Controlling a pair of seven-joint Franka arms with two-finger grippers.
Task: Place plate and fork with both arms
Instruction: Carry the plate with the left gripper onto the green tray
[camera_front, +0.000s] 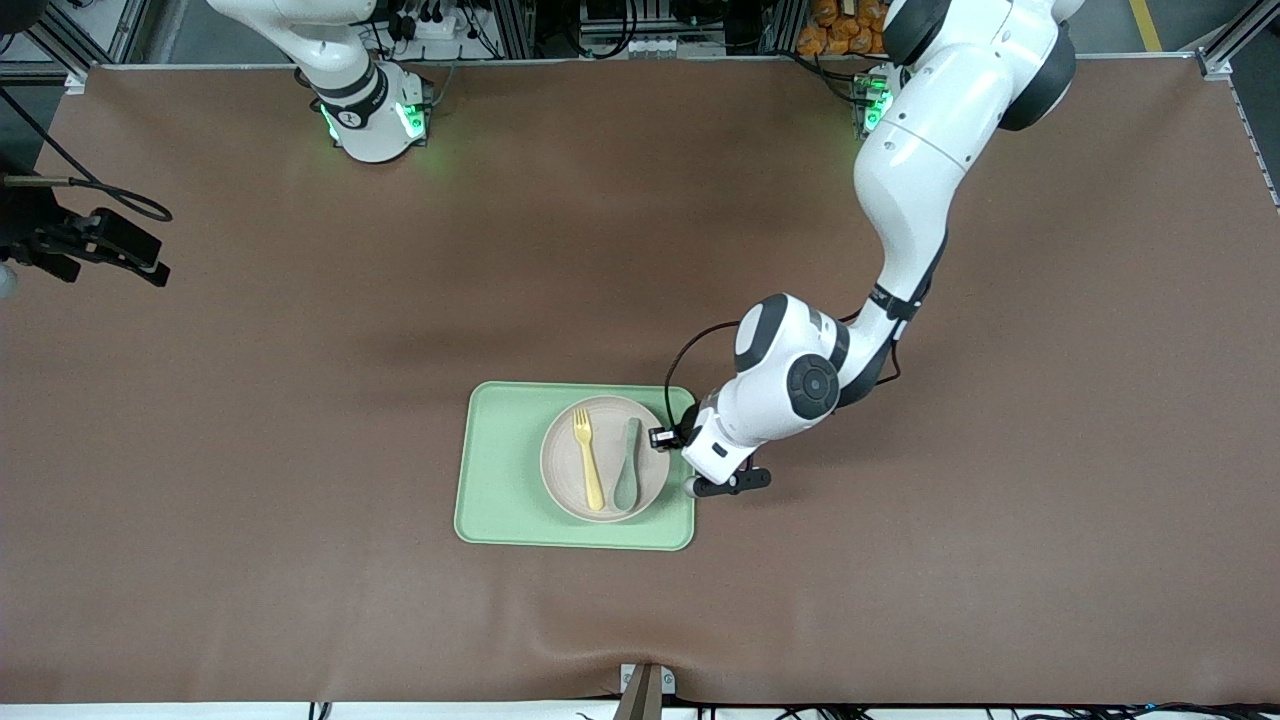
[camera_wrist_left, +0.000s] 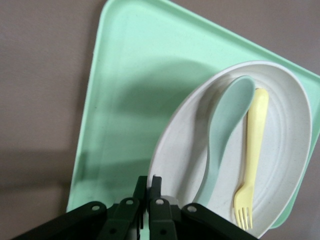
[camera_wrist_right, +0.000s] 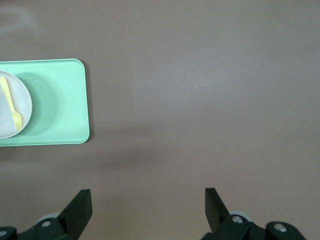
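We see the plate lower center of the front view, on the light-green tray, carrying the fork and a grey-green spoon. Our left gripper, fingers pressed together, sits at the plate's rim. Our right gripper waits over bare table, fingers spread.

left arm: chunky white shell, black joint caps, thin black cable looping off the wrist
right arm: same white, black band (green base lights too)
left gripper: black fingers, silver screws
right gripper: black wedge-shaped fingers
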